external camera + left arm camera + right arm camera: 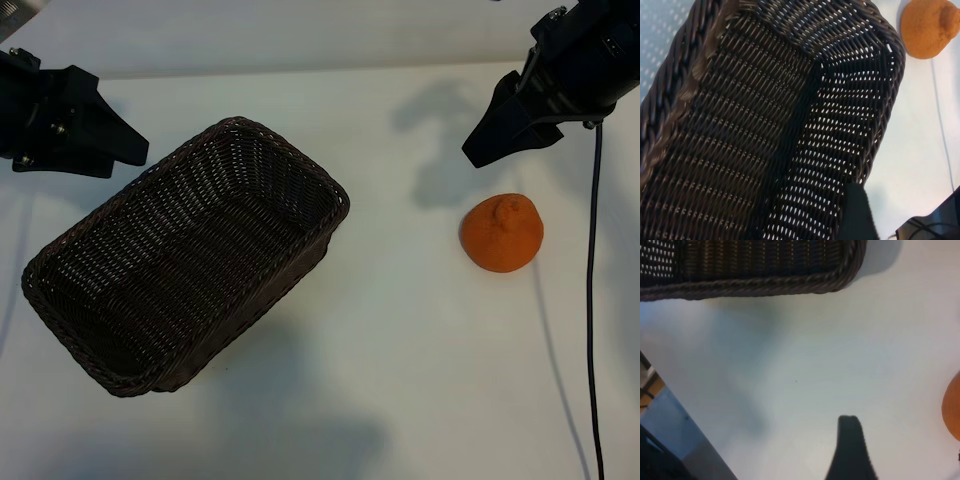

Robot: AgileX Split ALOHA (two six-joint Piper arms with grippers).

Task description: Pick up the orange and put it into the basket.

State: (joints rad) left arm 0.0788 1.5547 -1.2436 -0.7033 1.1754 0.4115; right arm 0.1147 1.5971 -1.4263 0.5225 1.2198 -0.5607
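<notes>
**Basket and orange on the table, both grippers hovering**

The table (400, 380) is bearing the basket (190, 255), which is lying diagonally and holding nothing. The left gripper (135, 150) is hanging beside its far left rim, jaws parted and holding nothing. The right gripper (478, 150) is pointing down high above the table, beyond the orange (502, 234), likewise parted and unladen. The orange is sitting well right of the basket.

We see bright, even light on the white table (400, 380). Soft double shadows lie beside the right gripper (480, 150) and below the basket (130, 300), so several lamps shine from above. The orange (502, 233) looks sharp in the exterior view. In the right wrist view the near finger (850, 450) is blurred.
</notes>
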